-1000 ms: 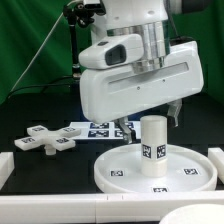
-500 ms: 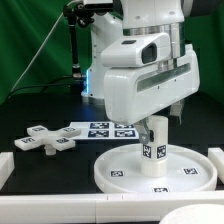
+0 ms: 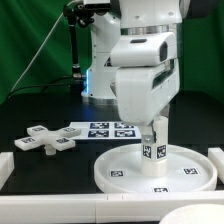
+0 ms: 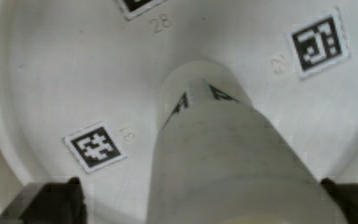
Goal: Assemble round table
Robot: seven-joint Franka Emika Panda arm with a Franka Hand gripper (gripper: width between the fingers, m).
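Foreground on my exterior feed is a low white rail [image 3: 50, 206] along the front of the black table [image 3: 50, 172], there, I take it, to stop loose parts sliding off. Just behind it lies the large round rimmed white plastic disc [image 3: 130, 165], flat with its tagged face up, so it serves as a steady base to build on. The short white cylindrical leg [image 3: 153, 148] stands upright at the middle of the disc, where I judge its socket to be; whether it is fully seated I cannot tell. Directly above it hangs the two-finger gripper [image 4: 201, 203], mostly hidden under the bulky white wrist housing [image 3: 145, 85] in the exterior view. The wrist view settles it: the dark fingertips [image 4: 51, 203] stand wide apart, one to each side of the leg and clear of it as far as I can see, so the jaws are mostly open and hold nothing. I read that straddle as lining up for a grasp or twist on the leg, though off-centre, with the leg much nearer the right fingertip. Farther back, towards the exterior view's left, the white cross-shaped plastic piece [image 3: 45, 141] stands on its short stem on the table, well apart from the disc and out of the arm's way. Beside it, farther again, lies the marker board [image 3: 100, 129], and behind everything hangs the green backdrop [image 3: 30, 50].
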